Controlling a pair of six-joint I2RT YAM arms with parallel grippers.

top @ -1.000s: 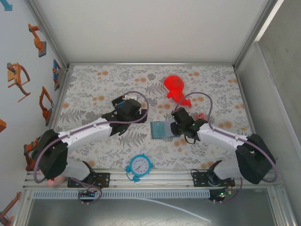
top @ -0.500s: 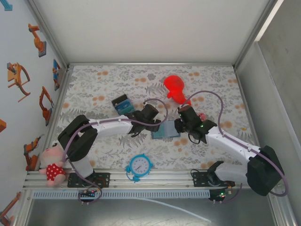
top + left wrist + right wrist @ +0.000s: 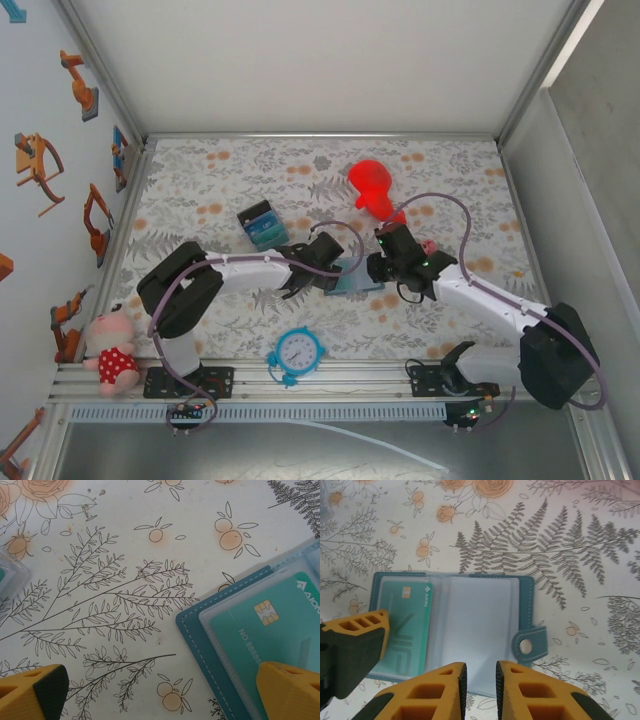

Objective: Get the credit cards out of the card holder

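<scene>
The card holder (image 3: 357, 281) lies open and flat on the floral cloth, between my two grippers. In the right wrist view the card holder (image 3: 470, 630) shows a teal credit card (image 3: 402, 630) in its left clear sleeve, and its snap tab (image 3: 527, 645) sticks out on the right. My right gripper (image 3: 481, 682) hovers over the holder's right part, jaws a narrow gap apart with nothing between them. My left gripper (image 3: 160, 695) is wide open. Its right fingertip (image 3: 290, 690) is over the credit card (image 3: 280, 625), and its left fingertip (image 3: 32, 692) is over bare cloth.
A black-and-teal striped item (image 3: 262, 225) lies left of the holder. A red object (image 3: 372, 188) sits behind it, and a blue clock (image 3: 297, 352) at the near edge. A pig plush (image 3: 112, 350) sits by the left arm's base. A small pink thing (image 3: 428, 246) is beside the right wrist.
My left arm swung right from the striped item to the holder's left edge. My right gripper's jaws narrowed, and the holder shifted slightly right.
</scene>
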